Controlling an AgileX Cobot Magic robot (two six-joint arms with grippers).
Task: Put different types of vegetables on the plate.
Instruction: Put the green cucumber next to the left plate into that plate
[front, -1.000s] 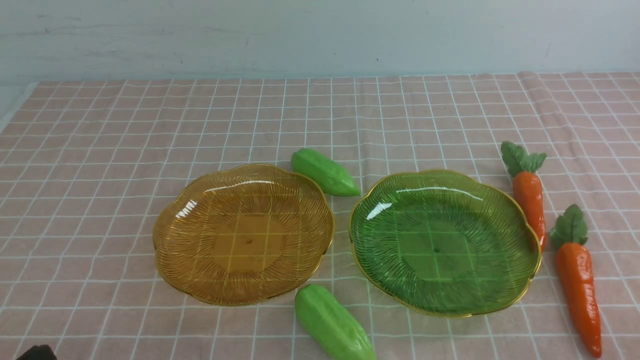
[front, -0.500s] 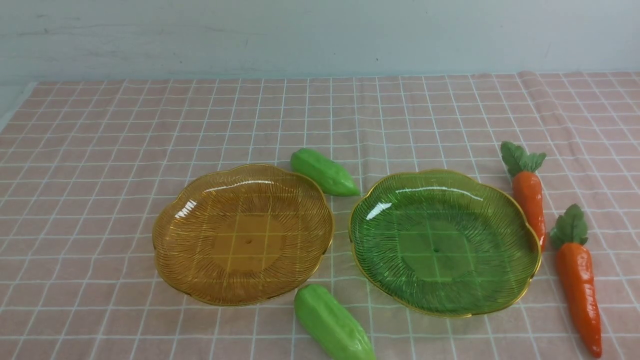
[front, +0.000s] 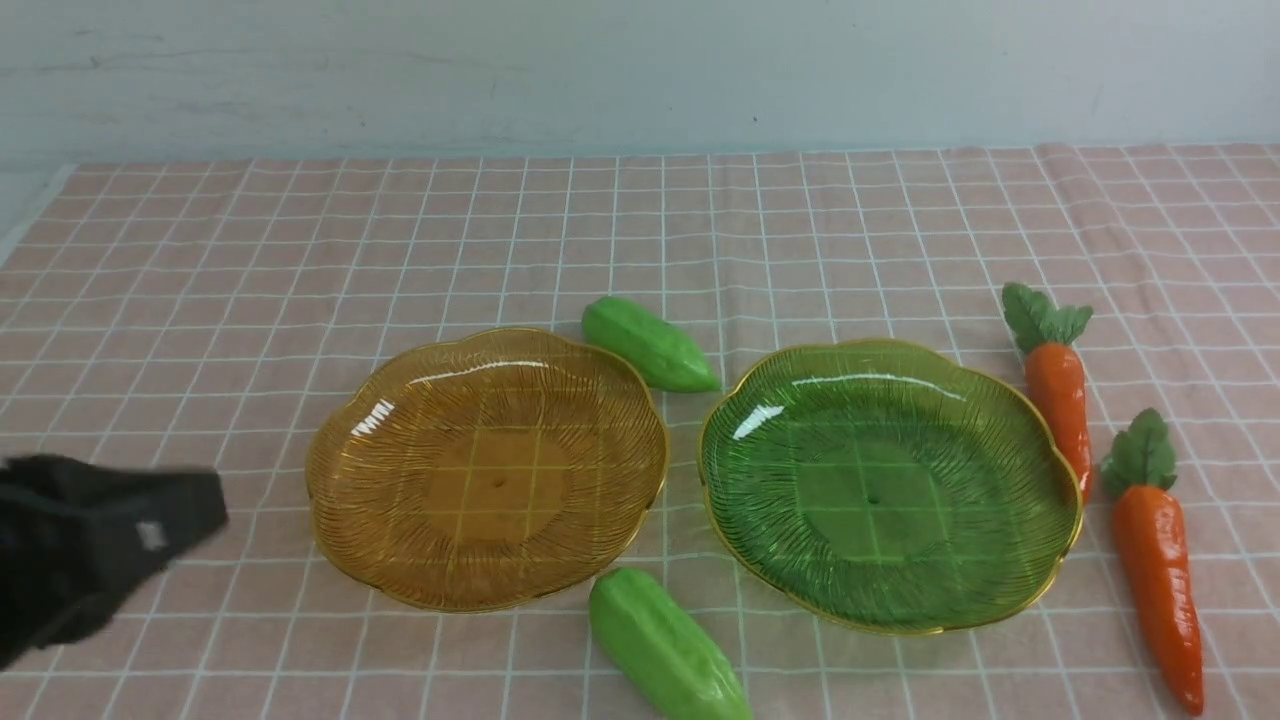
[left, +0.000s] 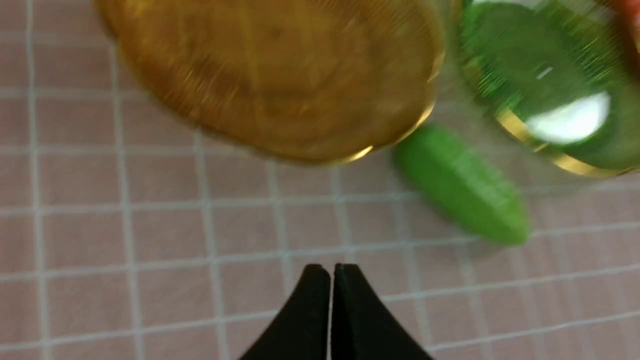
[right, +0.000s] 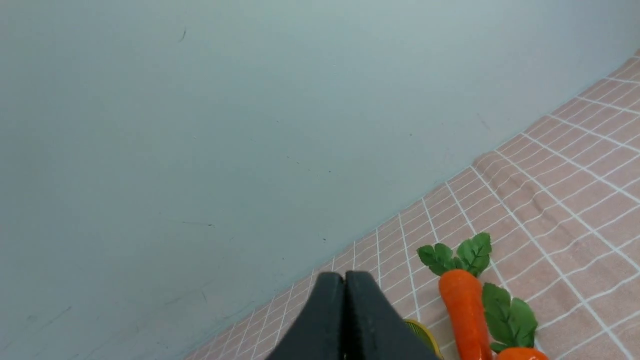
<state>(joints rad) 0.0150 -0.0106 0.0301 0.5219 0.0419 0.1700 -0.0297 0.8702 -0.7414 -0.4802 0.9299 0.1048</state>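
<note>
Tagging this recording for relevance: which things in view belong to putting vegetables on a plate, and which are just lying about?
Part of the job:
- far green gourd
- near green gourd
- far carrot
- near carrot
- amber plate
- green plate

Just lying about:
- nothing loose; only the checked cloth underneath

ok so the left tool (left: 332, 272) is plain black, and ahead and to the right of it there's an amber-brown plate (front: 490, 470) with a gold rim and fine ribbed lines. Farther right of that tool, a green plate (front: 890, 490), same gold edge, bright green gourds (front: 650, 345) (front: 668, 645), and orange carrots (front: 1060, 410) (front: 1160, 590) with dark green leaves (front: 1045, 317).
</note>
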